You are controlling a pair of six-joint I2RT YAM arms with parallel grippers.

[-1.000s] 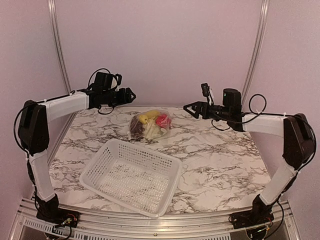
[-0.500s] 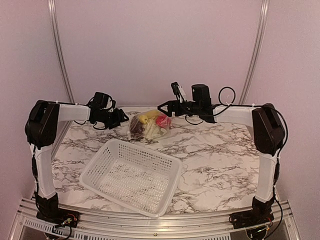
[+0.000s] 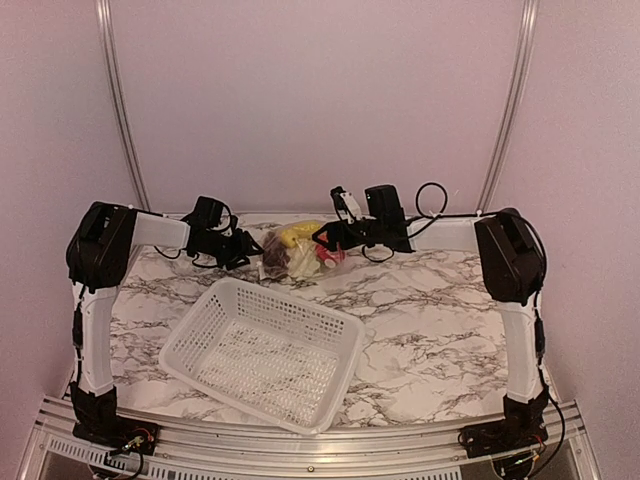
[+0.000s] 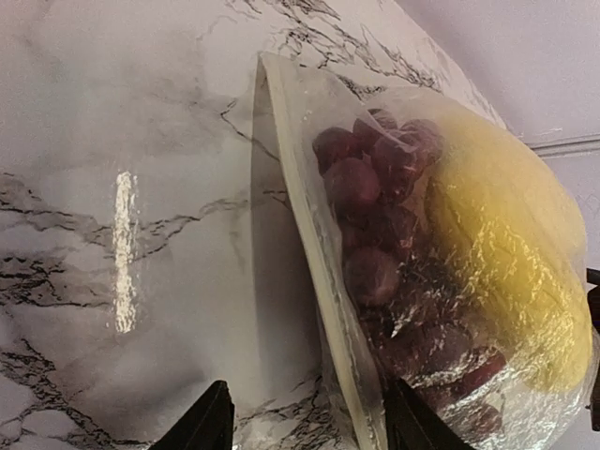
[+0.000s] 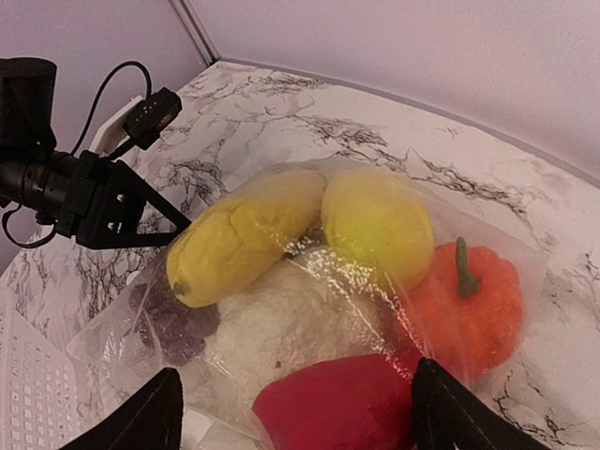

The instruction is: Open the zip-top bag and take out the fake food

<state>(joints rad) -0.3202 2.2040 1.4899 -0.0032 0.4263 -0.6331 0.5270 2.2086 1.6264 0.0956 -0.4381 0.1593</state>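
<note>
The zip-top bag (image 3: 300, 256) lies at the back of the marble table, holding the fake food. In the left wrist view its zip strip (image 4: 328, 281) runs down between the fingers of my left gripper (image 4: 314, 427), which is open at the bag's left edge; dark purple grapes (image 4: 375, 216) and a yellow piece (image 4: 506, 262) press against the film. My right gripper (image 5: 305, 417) is open and straddles the bag from the right, over a red pepper (image 5: 347, 403), white cauliflower (image 5: 281, 328), an orange pepper (image 5: 469, 300) and two yellow pieces (image 5: 244, 234). From above, the left gripper (image 3: 250, 250) and right gripper (image 3: 325, 245) flank the bag.
A white perforated basket (image 3: 265, 350) stands in front of the bag, toward the near left. The back wall runs close behind the bag. The left gripper (image 5: 122, 220) also shows in the right wrist view, just beyond the bag.
Both arms have swung inward and down from the sides to the bag, left gripper to its left edge and right gripper over its right half. Both pairs of jaws have narrowed somewhat.
</note>
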